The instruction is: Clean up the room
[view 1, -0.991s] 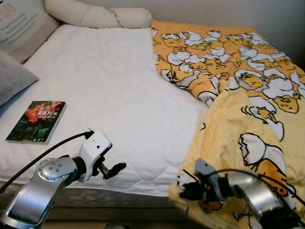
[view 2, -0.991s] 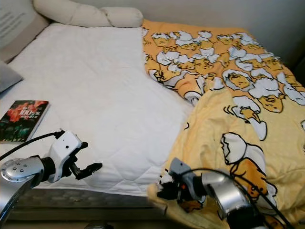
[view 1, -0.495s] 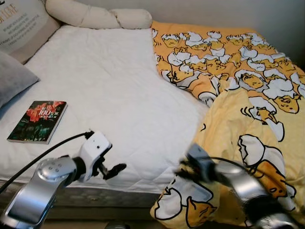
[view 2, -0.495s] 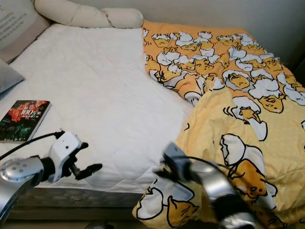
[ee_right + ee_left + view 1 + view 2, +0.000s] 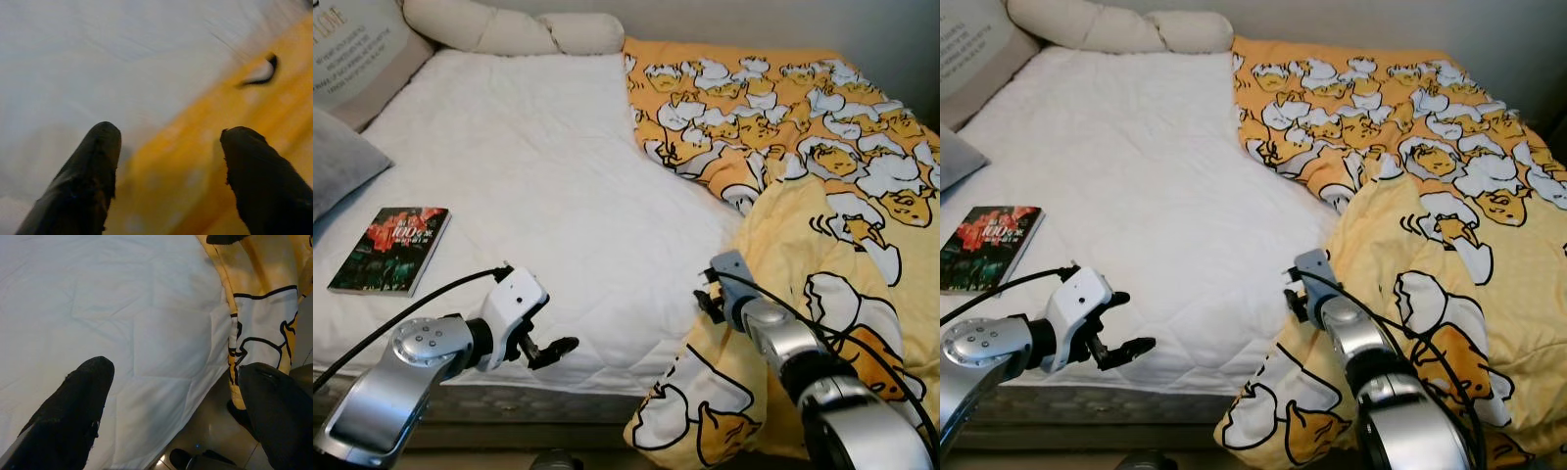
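Here, I hold my right gripper (image 5: 168,147) spread wide over the yellow blanket's (image 5: 822,245) edge, my left gripper (image 5: 176,396) open above the white mattress (image 5: 538,176).

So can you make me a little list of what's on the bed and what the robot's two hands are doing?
bed: white mattress, mostly bare
blanket: yellow cartoon blanket bunched on the robot's right side, a corner hanging off the front edge
book: dark book lying flat near the left edge
pillows: cream bolster at the head, grey pillow at the left
left gripper: open, over the front edge
right gripper: open, at the blanket's edge
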`<state>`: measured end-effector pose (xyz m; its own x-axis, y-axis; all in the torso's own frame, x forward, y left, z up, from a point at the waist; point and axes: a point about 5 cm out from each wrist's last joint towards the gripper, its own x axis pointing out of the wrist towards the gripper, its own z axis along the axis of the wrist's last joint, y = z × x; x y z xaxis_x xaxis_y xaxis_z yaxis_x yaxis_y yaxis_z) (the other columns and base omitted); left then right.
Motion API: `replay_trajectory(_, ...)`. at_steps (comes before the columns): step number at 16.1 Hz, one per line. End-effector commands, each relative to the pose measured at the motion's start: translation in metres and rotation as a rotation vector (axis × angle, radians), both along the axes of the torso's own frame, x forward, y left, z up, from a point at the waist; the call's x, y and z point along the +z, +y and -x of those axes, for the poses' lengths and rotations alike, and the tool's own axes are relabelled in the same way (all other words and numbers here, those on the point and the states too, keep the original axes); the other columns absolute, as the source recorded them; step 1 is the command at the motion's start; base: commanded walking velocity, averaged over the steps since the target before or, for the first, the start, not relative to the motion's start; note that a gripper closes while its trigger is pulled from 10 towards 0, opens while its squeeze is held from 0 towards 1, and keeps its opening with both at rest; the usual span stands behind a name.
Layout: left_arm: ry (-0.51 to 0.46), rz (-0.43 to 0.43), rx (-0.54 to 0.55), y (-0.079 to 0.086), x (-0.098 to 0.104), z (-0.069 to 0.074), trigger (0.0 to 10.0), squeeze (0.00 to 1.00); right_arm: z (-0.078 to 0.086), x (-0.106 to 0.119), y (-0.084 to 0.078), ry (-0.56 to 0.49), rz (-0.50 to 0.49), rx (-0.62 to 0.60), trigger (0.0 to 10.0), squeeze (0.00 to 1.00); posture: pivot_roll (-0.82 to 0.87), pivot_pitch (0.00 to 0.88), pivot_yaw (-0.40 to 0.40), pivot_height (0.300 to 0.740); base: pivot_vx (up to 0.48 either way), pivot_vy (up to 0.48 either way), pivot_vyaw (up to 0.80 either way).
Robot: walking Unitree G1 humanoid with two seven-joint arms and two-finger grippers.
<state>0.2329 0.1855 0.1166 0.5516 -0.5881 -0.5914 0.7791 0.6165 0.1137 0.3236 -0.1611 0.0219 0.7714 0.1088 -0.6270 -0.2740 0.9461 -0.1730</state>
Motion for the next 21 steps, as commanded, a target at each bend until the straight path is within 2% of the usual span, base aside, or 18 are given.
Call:
replay_trajectory(1, -0.012, -0.002, -0.032, -0.003, 0.005, -0.004, 10.0, 0.0, -0.005, 0.004, -0.005, -0.015, 0.013, -0.059, 10.0, 0.0, 0.15, 0.0, -0.01, 0.74, 0.0, 0.0, 0.0)
replay_trajectory(3, -0.009, -0.006, -0.039, -0.002, 0.006, -0.001, 10.0, 0.0, 0.0, -0.002, -0.008, 0.004, 0.041, -0.12, 10.0, 0.0, 0.15, 0.0, -0.006, 0.74, 0.0, 0.0, 0.0)
replay_trajectory(4, -0.007, -0.006, -0.043, -0.003, 0.006, 0.001, 10.0, 0.0, 0.002, -0.006, -0.007, 0.028, 0.014, -0.142, 10.0, 0.0, 0.15, 0.0, -0.001, 0.74, 0.0, 0.0, 0.0)
replay_trajectory(6, 0.006, -0.012, -0.067, -0.004, 0.007, 0.006, 10.0, 0.0, 0.01, -0.016, 0.005, 0.095, -0.126, -0.152, 10.0, 0.0, 0.17, 0.0, 0.007, 0.74, 0.0, 0.0, 0.0)
replay_trajectory(7, 0.008, -0.014, -0.07, -0.004, 0.007, 0.007, 10.0, 0.0, 0.011, -0.017, 0.005, 0.097, -0.121, -0.152, 10.0, 0.0, 0.17, 0.0, 0.007, 0.74, 0.0, 0.0, 0.0)
replay_trajectory(8, 0.017, -0.023, -0.082, -0.001, 0.01, 0.009, 10.0, 0.0, 0.013, -0.019, 0.004, 0.099, -0.074, -0.147, 7.5, 0.0, 0.2, 0.01, 0.015, 0.74, 0.0, 0.0, 0.0)
replay_trajectory(9, 0.022, -0.028, -0.089, 0.0, 0.011, 0.011, 10.0, 0.0, 0.014, -0.02, 0.004, 0.103, -0.075, -0.151, 6.2, 0.0, 0.21, 0.024, 0.02, 0.74, 0.0, 0.0, 0.0)
replay_trajectory(10, 0.023, -0.03, -0.091, 0.001, 0.011, 0.012, 10.0, 0.0, 0.014, -0.02, 0.004, 0.105, -0.076, -0.154, 6.2, 0.0, 0.21, 0.028, 0.021, 0.74, 0.0, 0.0, 0.0)
replay_trajectory(11, 0.038, -0.035, -0.112, 0.002, 0.013, 0.014, 10.0, 0.0, 0.017, -0.024, 0.002, 0.126, -0.039, -0.146, 0.0, 0.0, 0.22, 0.044, 0.026, 0.74, 0.0, 0.0, 0.0)
replay_trajectory(13, 0.047, -0.041, -0.123, 0.003, 0.014, 0.015, 10.0, 0.0, 0.022, -0.028, -0.002, 0.153, 0.006, -0.14, 0.0, 0.0, 0.23, 0.055, 0.027, 0.74, 0.0, 0.0, 0.0)
replay_trajectory(21, 0.067, -0.046, -0.121, 0.006, 0.014, 0.022, 10.0, 0.0, 0.026, -0.032, -0.004, 0.172, -0.013, -0.157, 0.0, 0.0, 0.24, 0.049, 0.02, 0.74, 0.0, 0.0, 0.0)
